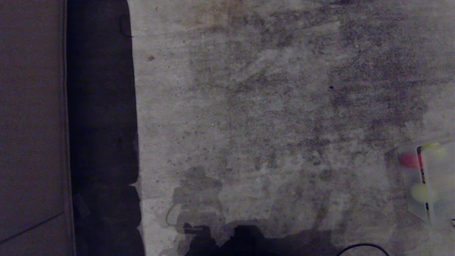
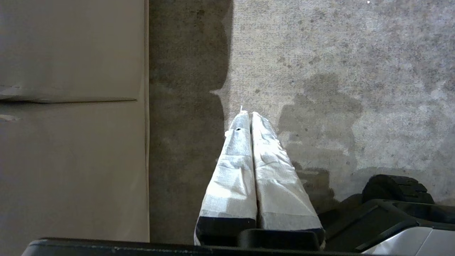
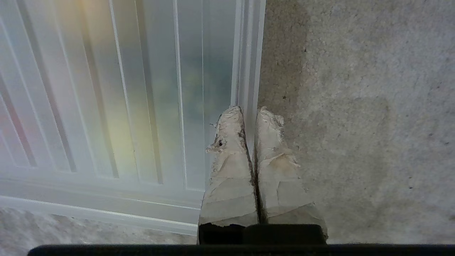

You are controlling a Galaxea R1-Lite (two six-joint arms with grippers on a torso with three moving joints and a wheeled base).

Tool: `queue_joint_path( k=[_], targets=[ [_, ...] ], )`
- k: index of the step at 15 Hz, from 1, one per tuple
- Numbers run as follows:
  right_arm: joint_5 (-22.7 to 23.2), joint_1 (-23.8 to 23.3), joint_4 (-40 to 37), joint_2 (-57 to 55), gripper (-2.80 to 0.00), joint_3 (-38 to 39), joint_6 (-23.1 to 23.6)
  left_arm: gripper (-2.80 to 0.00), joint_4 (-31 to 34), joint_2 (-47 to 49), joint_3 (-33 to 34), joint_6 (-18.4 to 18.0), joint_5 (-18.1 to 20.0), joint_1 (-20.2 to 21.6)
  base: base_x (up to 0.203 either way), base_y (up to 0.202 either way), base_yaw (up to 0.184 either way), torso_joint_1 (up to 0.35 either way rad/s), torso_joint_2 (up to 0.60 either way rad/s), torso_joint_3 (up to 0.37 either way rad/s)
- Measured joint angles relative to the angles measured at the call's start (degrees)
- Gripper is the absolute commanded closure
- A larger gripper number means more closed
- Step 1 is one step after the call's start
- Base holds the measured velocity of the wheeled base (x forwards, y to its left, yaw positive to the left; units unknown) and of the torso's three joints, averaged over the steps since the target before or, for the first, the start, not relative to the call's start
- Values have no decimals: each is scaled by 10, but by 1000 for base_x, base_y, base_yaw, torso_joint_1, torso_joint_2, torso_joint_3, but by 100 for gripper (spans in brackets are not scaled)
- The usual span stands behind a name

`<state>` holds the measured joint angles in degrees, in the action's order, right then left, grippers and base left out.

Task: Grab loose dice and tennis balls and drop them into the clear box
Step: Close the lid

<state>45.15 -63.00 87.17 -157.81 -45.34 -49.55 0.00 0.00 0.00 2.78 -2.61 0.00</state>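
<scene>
The clear box (image 1: 408,185) sits on the floor at the far right edge of the head view. Through it I see a red die (image 1: 410,160) and a yellow-green tennis ball (image 1: 420,192); a second yellow-green shape (image 1: 430,145) shows at its far end. A ribbed translucent panel (image 1: 440,177) covers the box's right part. In the right wrist view my right gripper (image 3: 250,112) is shut, its taped fingertips astride the rim of that panel (image 3: 142,89). Colours glow faintly through the panel. My left gripper (image 2: 251,113) hangs shut and empty above bare floor.
Stained grey concrete floor (image 1: 266,106) fills the head view. A beige cabinet front (image 1: 32,124) with a dark shadow strip beside it runs along the left. The robot's dark base (image 2: 391,209) and a black cable (image 1: 362,246) lie near the front edge.
</scene>
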Motion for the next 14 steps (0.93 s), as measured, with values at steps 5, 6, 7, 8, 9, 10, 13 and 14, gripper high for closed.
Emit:
queue_joint_path(
  k=[5,6,7,8,9,10,13,14],
  targets=[
    [-1,10,0,0,0,1,-6,0,0,0,0,0,0,0,0,0,0,0,0,0],
    [-1,12,0,0,0,1,-6,0,0,0,0,0,0,0,0,0,0,0,0,0],
    [-1,14,0,0,0,1,-7,0,0,0,0,0,0,0,0,0,0,0,0,0],
    [-1,16,0,1,0,1,-6,0,0,0,0,0,0,0,0,0,0,0,0,0],
    [0,18,0,1,0,2,-6,0,0,0,0,0,0,0,0,0,0,0,0,0],
    [-1,21,0,3,0,2,-5,0,0,0,0,0,0,0,0,0,0,0,0,0],
    [2,25,0,6,0,2,-5,0,0,0,0,0,0,0,0,0,0,0,0,0],
    [2,28,0,6,0,2,-5,0,0,0,0,0,0,0,0,0,0,0,0,0]
  ],
)
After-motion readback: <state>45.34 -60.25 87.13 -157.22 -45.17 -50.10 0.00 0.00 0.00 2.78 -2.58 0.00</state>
